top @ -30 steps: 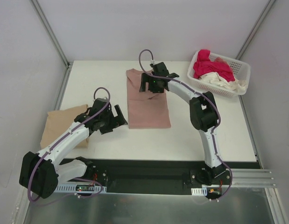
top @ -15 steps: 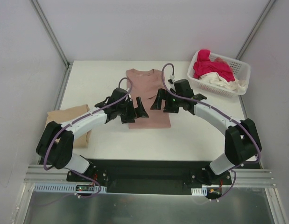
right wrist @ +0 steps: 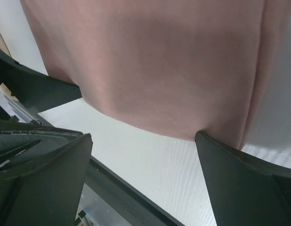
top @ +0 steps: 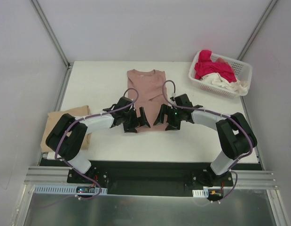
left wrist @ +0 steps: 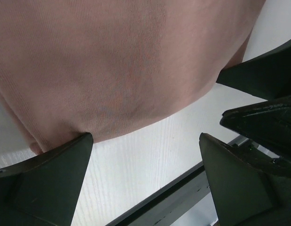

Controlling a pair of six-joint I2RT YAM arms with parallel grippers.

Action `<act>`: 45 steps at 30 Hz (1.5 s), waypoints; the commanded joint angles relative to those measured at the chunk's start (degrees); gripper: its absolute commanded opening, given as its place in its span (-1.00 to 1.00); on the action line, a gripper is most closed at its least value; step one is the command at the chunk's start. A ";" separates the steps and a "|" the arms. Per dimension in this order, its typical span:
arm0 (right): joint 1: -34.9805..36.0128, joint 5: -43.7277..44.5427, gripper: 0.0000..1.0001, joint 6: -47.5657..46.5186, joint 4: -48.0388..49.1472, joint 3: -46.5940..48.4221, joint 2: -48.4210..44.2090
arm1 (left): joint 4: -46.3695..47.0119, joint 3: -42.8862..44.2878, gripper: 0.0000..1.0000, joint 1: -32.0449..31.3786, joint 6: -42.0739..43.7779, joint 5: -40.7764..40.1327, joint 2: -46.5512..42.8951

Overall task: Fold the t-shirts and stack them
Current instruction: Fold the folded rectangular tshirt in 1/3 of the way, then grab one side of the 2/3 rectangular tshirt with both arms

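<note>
A dusty pink t-shirt (top: 146,90) lies flat on the white table, sides folded in, collar at the far end. My left gripper (top: 137,122) is open at the shirt's near hem on the left; in the left wrist view the hem (left wrist: 136,103) lies between and just above my spread fingers (left wrist: 51,174). My right gripper (top: 165,120) is open at the near hem on the right; the pink cloth (right wrist: 164,70) fills the top of that view. A folded tan t-shirt (top: 58,123) lies at the left edge. Magenta-red (top: 211,67) and cream (top: 220,82) shirts lie in the basket.
The white latticed basket (top: 244,70) stands at the table's far right corner. The table's near edge with its black rail (top: 150,167) runs just below both grippers. Grey walls enclose the table on three sides.
Both arms have swung in to the pink shirt's near hem: the left from beside the tan shirt, the right from over the shirt's collar end. The collar is now uncovered.
</note>
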 commanded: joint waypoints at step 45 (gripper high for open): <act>-5.62 15.90 0.70 -7.78 -10.91 -5.10 -10.92 | -8.55 -2.83 -1.00 -3.06 -4.36 -8.39 -1.06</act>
